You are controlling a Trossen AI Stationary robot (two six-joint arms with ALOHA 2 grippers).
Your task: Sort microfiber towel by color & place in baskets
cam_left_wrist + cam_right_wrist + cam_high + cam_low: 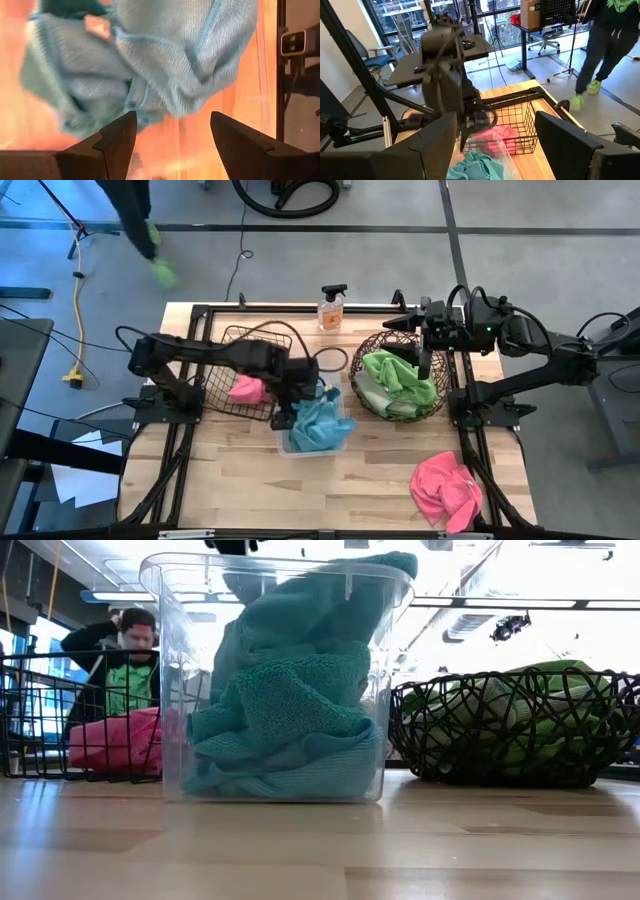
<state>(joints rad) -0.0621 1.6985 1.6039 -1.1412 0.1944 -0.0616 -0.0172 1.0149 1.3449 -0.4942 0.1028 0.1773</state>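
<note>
i am seeing a pink towel point(446, 488) lying loose on the table's point(250, 490) near edge. further in, my left gripper point(172, 145) is hovering over the clear tub point(165, 600), fingers spread wide and holding nothing, the teal towels point(318, 423) bunched inside beneath it. another pink towel point(246, 389) is sitting in the wire basket point(262, 333). my right gripper point(424, 366) is hanging, fingers apart and empty, above the green towels point(400, 378) in the woven basket point(420, 740). a spray bottle point(331, 308) is standing at the far edge.
</note>
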